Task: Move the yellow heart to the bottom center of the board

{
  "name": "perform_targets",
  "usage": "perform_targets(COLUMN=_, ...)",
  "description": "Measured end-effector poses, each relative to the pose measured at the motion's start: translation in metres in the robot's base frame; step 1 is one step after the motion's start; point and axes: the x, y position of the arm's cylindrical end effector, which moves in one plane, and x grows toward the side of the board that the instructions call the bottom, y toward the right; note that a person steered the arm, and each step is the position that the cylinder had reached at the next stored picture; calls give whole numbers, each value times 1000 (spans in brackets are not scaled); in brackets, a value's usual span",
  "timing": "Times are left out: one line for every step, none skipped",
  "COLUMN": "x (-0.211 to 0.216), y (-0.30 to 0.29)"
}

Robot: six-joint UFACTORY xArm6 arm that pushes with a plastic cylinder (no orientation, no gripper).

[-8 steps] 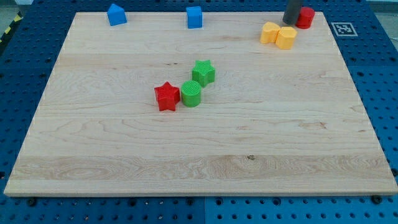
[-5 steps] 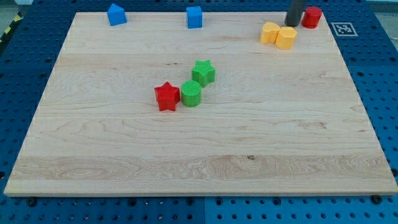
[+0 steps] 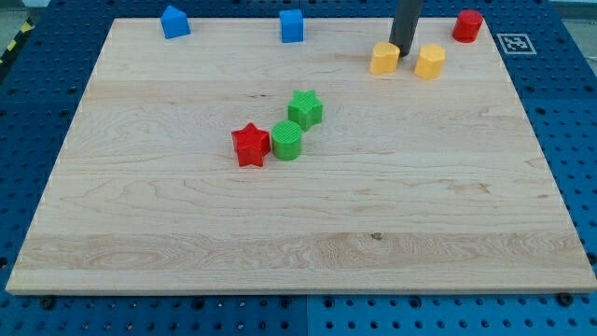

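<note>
Two yellow blocks split apart

My tip (image 3: 404,49) has come in from beside the red block (image 3: 468,24) and now stands between the pair, touching the yellow heart (image 3: 384,58), which it has nudged toward the view's left, away from the other yellow block (image 3: 429,61). I have no claw, only this rod. The heart sits near the top of the tabletop (image 3: 298,243), far from bottom centre; the long push remains.

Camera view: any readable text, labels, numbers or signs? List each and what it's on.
No readable words, numbers or brand names anywhere.
Fiducial marker: black-and-white square pattern on the blue pegboard, beyond the wooden board's top right corner; a code, no letters.
Yellow-black hazard stripe: at the view's left edge, no text.
The blocks carry no markings.
</note>
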Motion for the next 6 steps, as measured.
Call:
perform_targets(x=0, y=0)
perform_targets(x=-1, y=-3)
perform_targets(x=-21, y=-27)
perform_targets(x=-20, y=-40)
perform_targets(x=4, y=-33)
perform_targets(x=22, y=-32)
